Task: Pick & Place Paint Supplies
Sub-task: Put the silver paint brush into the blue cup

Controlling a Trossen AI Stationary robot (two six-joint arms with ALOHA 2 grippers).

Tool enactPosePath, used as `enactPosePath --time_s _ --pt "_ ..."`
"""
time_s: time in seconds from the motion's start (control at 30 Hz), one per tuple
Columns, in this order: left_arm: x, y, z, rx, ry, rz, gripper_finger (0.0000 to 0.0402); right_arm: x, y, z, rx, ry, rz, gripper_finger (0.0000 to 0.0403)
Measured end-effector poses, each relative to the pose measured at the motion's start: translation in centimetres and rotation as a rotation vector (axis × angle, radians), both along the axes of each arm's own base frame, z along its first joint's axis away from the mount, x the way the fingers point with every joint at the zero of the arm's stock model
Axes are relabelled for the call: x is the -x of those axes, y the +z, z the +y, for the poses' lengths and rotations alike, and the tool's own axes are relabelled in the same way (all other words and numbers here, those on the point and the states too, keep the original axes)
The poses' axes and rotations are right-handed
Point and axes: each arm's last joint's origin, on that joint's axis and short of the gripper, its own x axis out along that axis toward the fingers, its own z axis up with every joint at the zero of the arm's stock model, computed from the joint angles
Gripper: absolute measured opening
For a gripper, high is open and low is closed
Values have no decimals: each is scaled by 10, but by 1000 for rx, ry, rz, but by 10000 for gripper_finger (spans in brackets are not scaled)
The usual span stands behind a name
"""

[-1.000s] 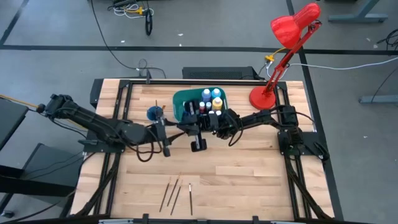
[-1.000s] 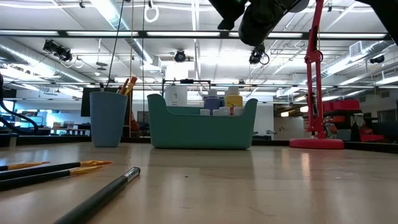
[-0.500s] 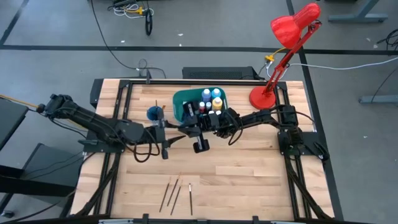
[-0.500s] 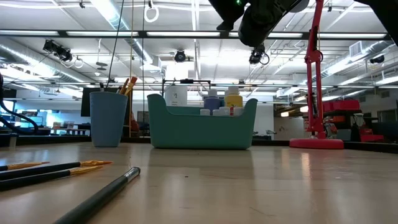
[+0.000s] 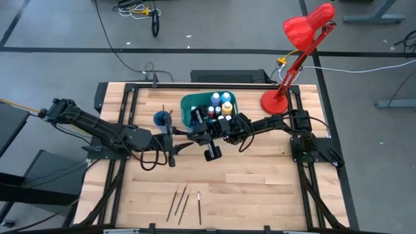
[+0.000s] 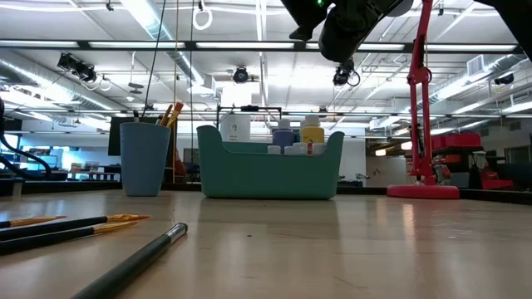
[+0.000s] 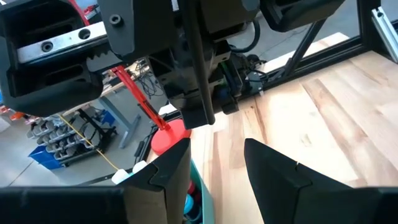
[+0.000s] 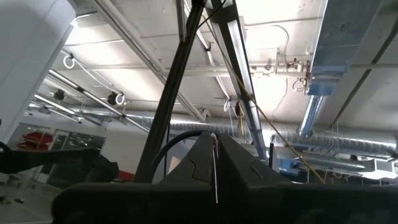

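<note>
Above the table's middle, my right gripper (image 5: 210, 149) (image 8: 214, 140) is tipped up toward the ceiling and shut on what looks like a thin dark brush (image 7: 198, 74). The brush's free end reaches toward my left gripper (image 5: 171, 151) (image 7: 214, 168), which is open just to its left. Several paint bottles (image 5: 221, 104) (image 6: 312, 133) stand in the teal bin (image 5: 190, 104) (image 6: 266, 170). Several more brushes (image 5: 184, 201) (image 6: 83, 224) lie flat near the table's near edge. Orange-tipped brushes stand in the blue cup (image 5: 161, 118) (image 6: 144, 158). My right gripper pinches the brush between its two shut fingers (image 8: 186, 168); only a thin pale seam (image 8: 215, 168) shows between them. Which part of the brush it has is hidden by the gripper's own body. The brush is lifted clear of the table, and its free end (image 7: 202, 118) is near my left fingers.
The red desk lamp's base (image 5: 276, 101) (image 6: 424, 187) stands at the far right, and its arm rises over the right arm. The bin and cup sit side by side at the far middle. Bare wood lies between the grippers and the loose brushes.
My right gripper has turned a little and shifted slightly toward the table's near edge, still shut. My left gripper has stayed close beside it.
</note>
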Motion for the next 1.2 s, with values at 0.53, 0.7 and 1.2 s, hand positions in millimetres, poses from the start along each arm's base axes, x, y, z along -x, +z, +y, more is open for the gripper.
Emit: enactPosePath --time_s 0.53,0.7,1.2 --pt "0 0 0 49 23 -14 162 -7 -7 0 56 -55 73 6" --pt "0 5 0 37 23 -59 162 -12 -13 -1 74 -70 142 6" --pt "-1 8 -3 62 -36 -97 90 -15 -15 3 162 -64 198 6"
